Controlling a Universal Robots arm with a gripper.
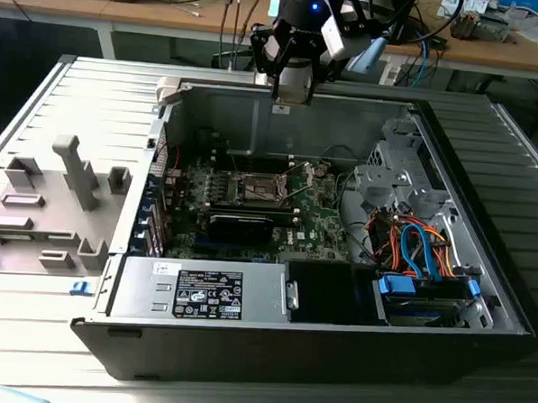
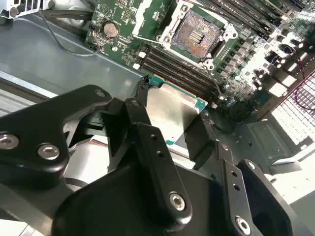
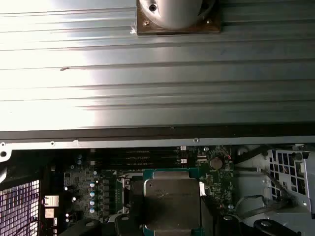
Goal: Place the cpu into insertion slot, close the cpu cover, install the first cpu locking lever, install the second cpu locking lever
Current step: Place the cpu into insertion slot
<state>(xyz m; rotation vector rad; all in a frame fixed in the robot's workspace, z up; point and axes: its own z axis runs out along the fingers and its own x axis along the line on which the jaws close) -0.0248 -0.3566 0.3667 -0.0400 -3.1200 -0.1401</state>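
Fingers (image 2: 199,140) of the gripper (image 2: 167,125) are clamped on the cpu (image 2: 172,108), pinching it by two opposite edges with its pale metal face towards the wrist cameras. In the exterior view the arm hangs over the far wall of the open computer case (image 1: 490,118), well above the green circuit board (image 1: 318,213) that lies flat inside it. The insertion slot (image 2: 197,34) sits on that board, its dark centre bare inside the silver rim, well apart from the chip. What looks like the cpu cover (image 2: 145,10) is folded back beside the slot, though I cannot be sure of it.

By my reading the first step is in hand: the chip is carried but not yet placed. Seating it calls for the chip held level, square to the socket's rim and centred over it, with a gentle descent, since the contacts would likely bend under a skewed landing.
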